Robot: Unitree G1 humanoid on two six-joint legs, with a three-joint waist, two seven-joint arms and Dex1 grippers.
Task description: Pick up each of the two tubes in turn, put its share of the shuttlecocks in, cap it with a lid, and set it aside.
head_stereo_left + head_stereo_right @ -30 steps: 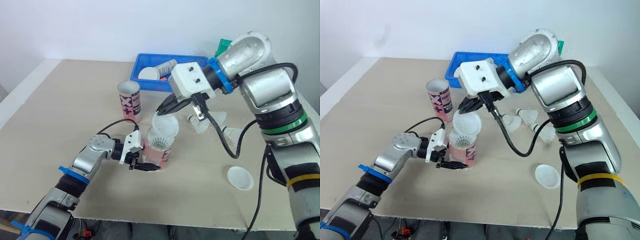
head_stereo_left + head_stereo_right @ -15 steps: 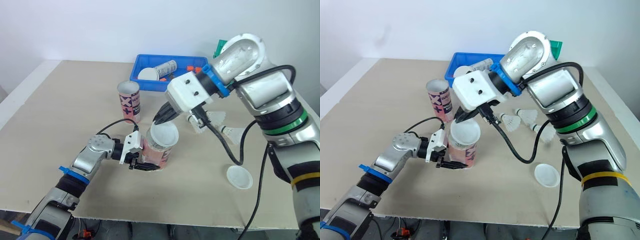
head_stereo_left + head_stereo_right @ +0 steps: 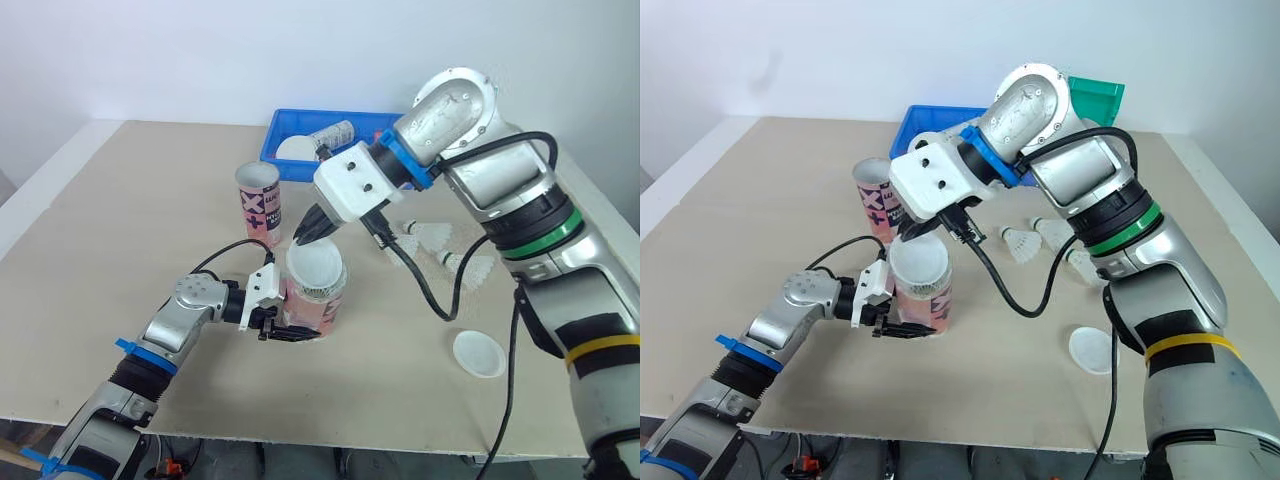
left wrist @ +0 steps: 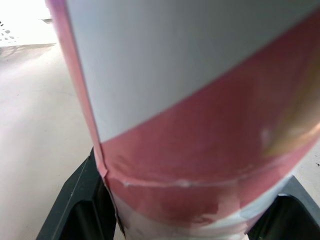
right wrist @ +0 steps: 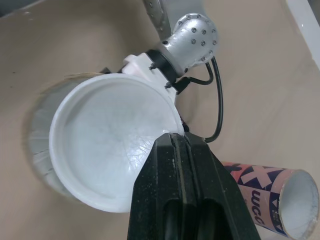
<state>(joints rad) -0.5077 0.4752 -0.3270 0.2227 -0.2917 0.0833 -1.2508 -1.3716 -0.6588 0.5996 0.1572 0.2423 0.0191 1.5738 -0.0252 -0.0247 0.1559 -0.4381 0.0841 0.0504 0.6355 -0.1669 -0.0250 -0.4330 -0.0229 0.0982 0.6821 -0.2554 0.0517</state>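
The left jaws are gripping the pink tube (image 3: 312, 308) near its base, upright on the worktop (image 3: 120, 220); the right jaws are pinching a white lid (image 3: 315, 265) by its rim at the tube's mouth.

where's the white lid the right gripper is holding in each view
left eye view: lid at centre, over the pink tube.
right eye view: left of centre, over that tube.
left wrist view: close on the tube's wall.
right wrist view: large, pinched at its rim by the right gripper.
shared landmark: the pink tube.
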